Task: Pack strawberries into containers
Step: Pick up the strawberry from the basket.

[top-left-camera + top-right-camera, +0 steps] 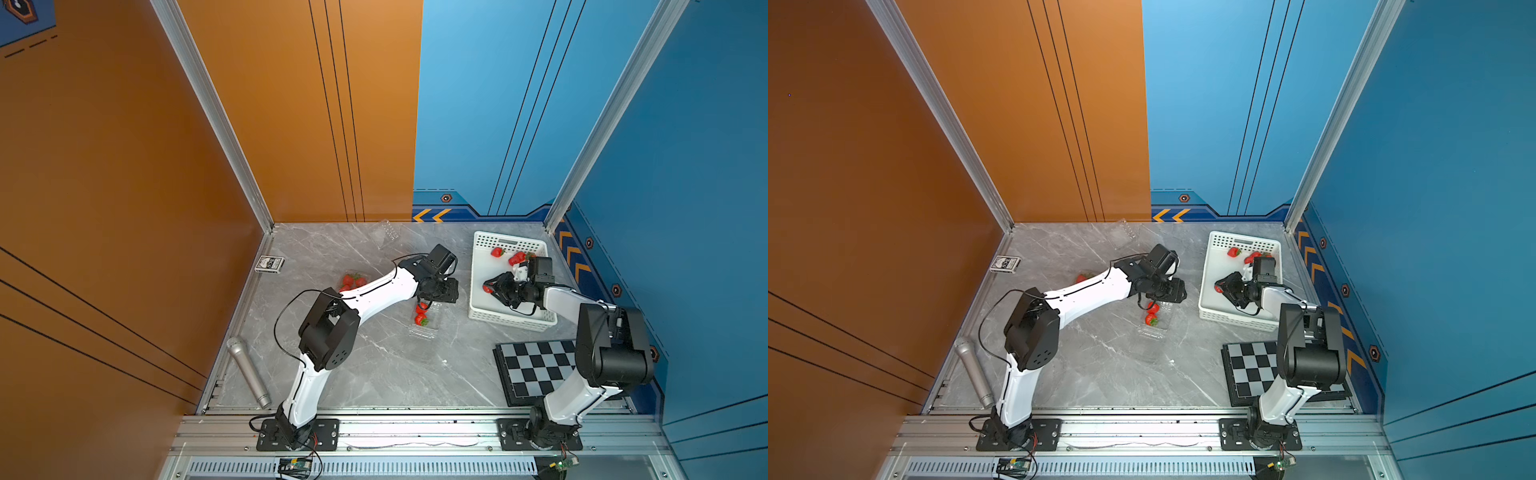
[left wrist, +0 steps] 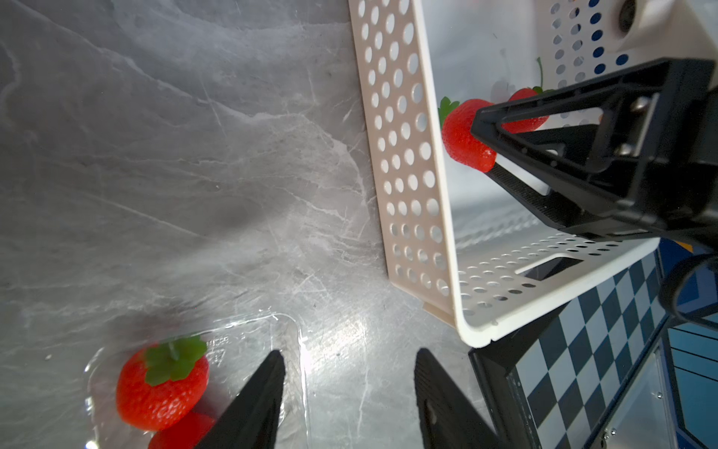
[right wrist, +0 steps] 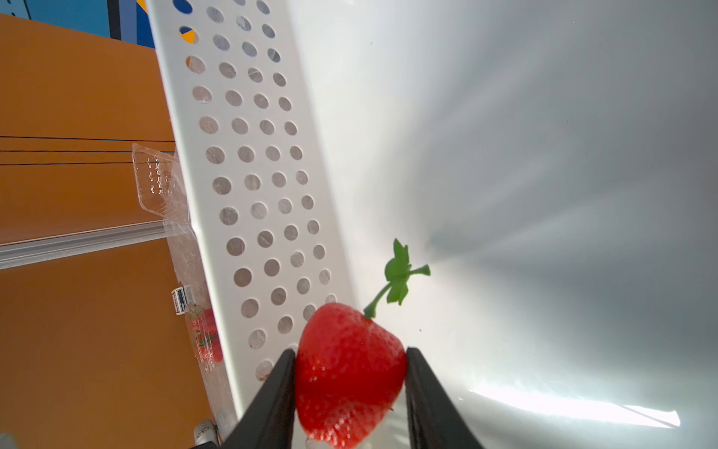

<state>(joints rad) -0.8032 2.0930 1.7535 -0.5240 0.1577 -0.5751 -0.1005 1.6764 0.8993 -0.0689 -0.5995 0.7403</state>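
- The chessboard (image 1: 536,370) fills the near right corner of the table (image 1: 395,374), under the right arm's elbow. A microphone (image 1: 248,371) lies along the left edge by the near left corner. The near middle is bare, which is the freest room for moving.
- Mid-table, an open container (image 1: 426,330) holds two strawberries (image 1: 420,319). The left gripper (image 2: 349,369) hovers over the container's side toward the basket, jaws apart with nothing between them.
- The step in hand looks like the pick. The right gripper (image 1: 490,288) is down inside the white basket (image 1: 512,322) in the far right corner, jaws clamped on one strawberry (image 3: 347,369) close to the basket wall that faces mid-table. I cannot tell whether this berry is off the basket floor.
- Next, I judge, it must set the berry down inside the basket and let go.
- More strawberries (image 1: 497,252) lie by the basket's far wall.
- A second container (image 1: 353,280) with berries inside sits beyond the left forearm, toward the left edge. A card box (image 1: 270,264) lies at that edge.
- A third container (image 1: 384,232), seemingly empty, rests at the far edge.
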